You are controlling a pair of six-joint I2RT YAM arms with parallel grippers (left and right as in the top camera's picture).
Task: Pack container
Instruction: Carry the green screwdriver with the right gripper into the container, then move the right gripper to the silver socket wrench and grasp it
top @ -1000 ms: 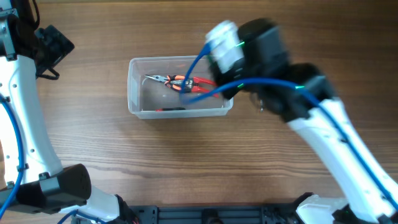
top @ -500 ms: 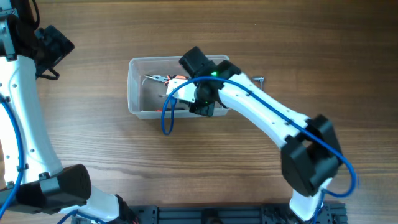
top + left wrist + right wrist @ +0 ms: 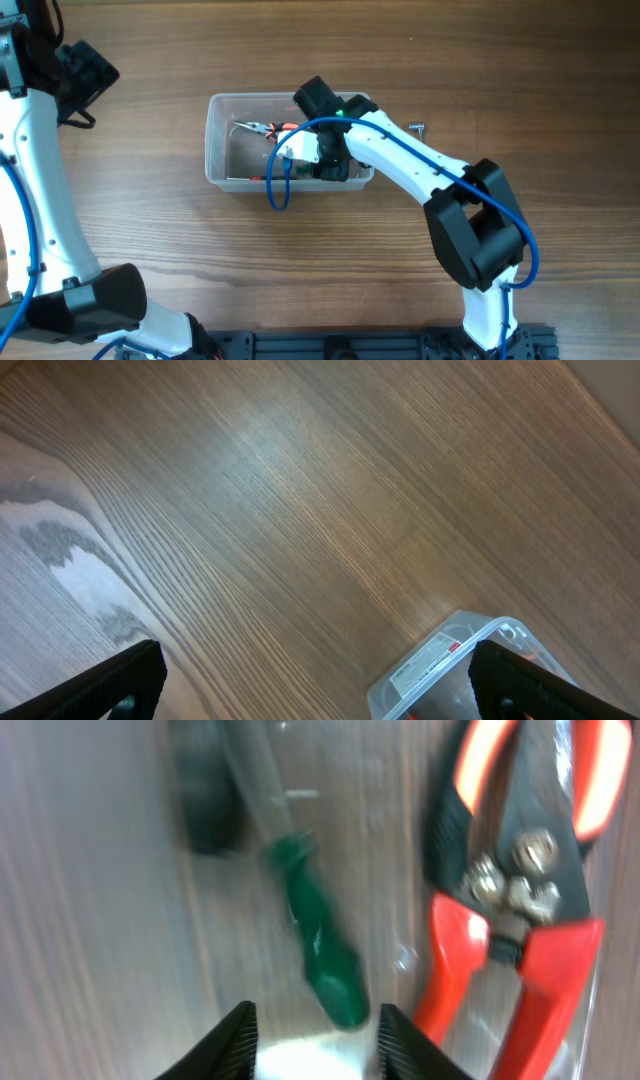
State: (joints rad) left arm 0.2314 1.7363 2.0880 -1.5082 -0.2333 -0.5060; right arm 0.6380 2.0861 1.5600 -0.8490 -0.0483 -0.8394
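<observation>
The clear plastic container [image 3: 214, 150] sits on the wooden table left of centre; one corner shows in the left wrist view [image 3: 440, 660]. Inside lie red-handled pliers [image 3: 262, 128] [image 3: 510, 950], a green-handled tool [image 3: 325, 960] and a dark blurred item [image 3: 205, 810]. My right gripper [image 3: 333, 166] [image 3: 315, 1045] is down inside the container's right part, open, with the green handle's end lying just ahead of its fingertips. My left gripper [image 3: 85, 75] [image 3: 315, 695] is open and empty, high at the far left, away from the container.
A small metal part [image 3: 418, 127] lies on the table just right of the container. A blue cable [image 3: 275, 185] loops from the right arm over the container's front wall. Bare wooden table [image 3: 150, 250] surrounds the container.
The right arm has come down from high up at the right of the container into its right part, then shifted slightly. The left arm has not moved.
</observation>
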